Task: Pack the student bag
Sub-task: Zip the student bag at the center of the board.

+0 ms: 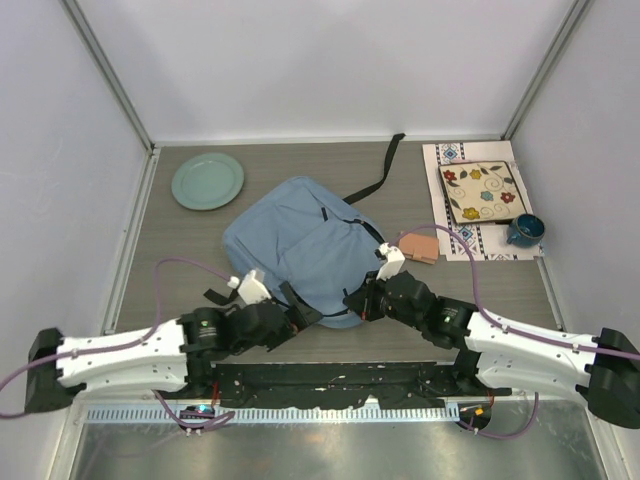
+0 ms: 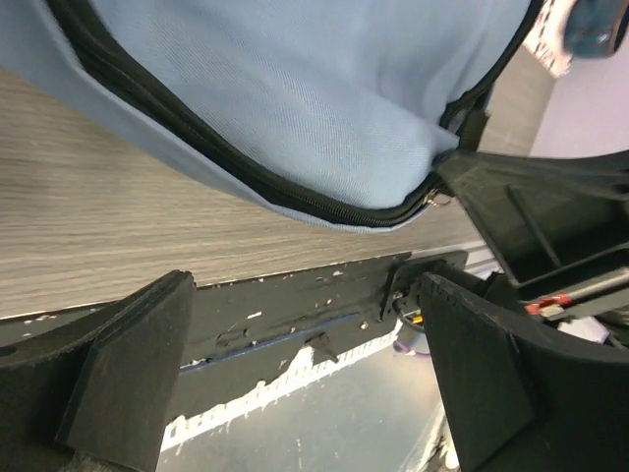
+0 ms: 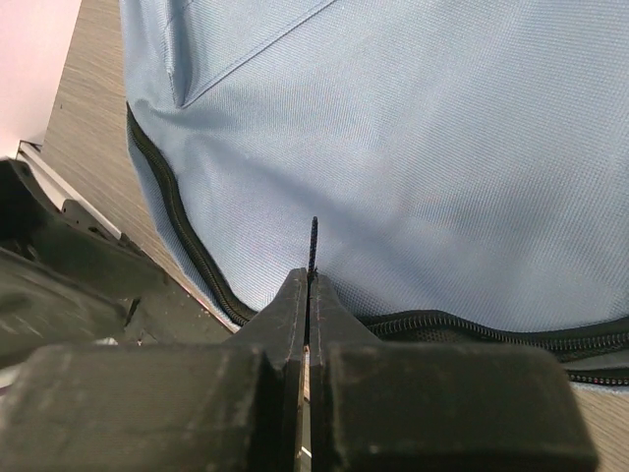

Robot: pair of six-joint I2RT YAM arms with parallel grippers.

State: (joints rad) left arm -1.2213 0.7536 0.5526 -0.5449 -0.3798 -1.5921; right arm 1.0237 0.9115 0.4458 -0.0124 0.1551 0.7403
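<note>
**Right hand nipped on a cord, left hand spread at the bag's near end**

The student bag (image 1: 300, 235) lies flat in the middle of the wooden table (image 1: 170, 230). Its rounded end points toward me at 6 o'clock, and one black strap (image 1: 386, 168) trails off toward 1 o'clock. Both my hands meet at that near end.

My right gripper (image 3: 309, 290) is clenched, its two fingers pressed together with no gap. A thin black cord (image 3: 314, 241) stands up from between the tips, nipped there. Just behind it the bag's dark zipper (image 3: 187, 241) curves along the lower edge of the fabric. From above, this hand sits at about 5 o'clock of the bag.

My left gripper (image 2: 305, 295) is released, its fingers (image 2: 128, 374) spread wide and holding nothing. Between them I see only the table's edge and the black base rail (image 2: 275, 324). The bag's zipped edge crosses at 12 o'clock from my fingers, apart from them, with a small metal ring (image 2: 435, 200) on the zipper line. From above, this hand sits near 6 o'clock of the bag.

A pale green plate (image 1: 207, 181) rests at 10 o'clock of the bag, well apart. At 2 o'clock a patterned placemat (image 1: 445, 160) carries a flowered square (image 1: 483, 192), with a dark blue mug (image 1: 524, 231) at its near right corner. A flat tan object (image 1: 420, 246) lies at 3 o'clock, between bag and placemat
</note>
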